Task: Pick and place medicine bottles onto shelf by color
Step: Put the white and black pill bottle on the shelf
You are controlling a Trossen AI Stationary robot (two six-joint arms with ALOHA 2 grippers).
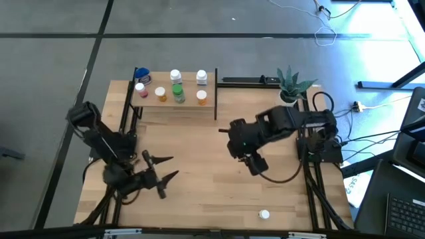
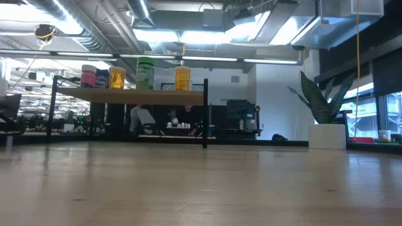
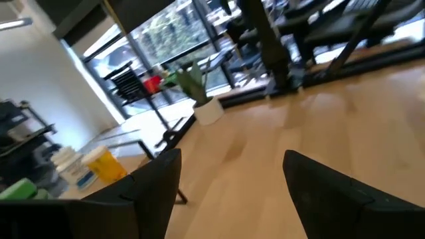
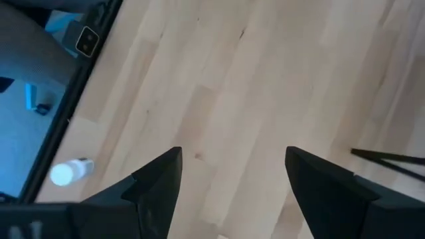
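Several medicine bottles, most with white caps, stand on the shelf at the table's far left: blue, pink, orange, green, white and others. One more white-capped bottle rests on the table near its near edge. My left gripper hovers open at the near left, level, pointing toward the table's middle. My right gripper hangs open over the table's middle right, slanting down, with bare wood between its fingers.
A potted green plant stands at the far right corner. The black posts of the shelf rise from the table. Bare wooden tabletop lies between the two arms and in front of the shelf.
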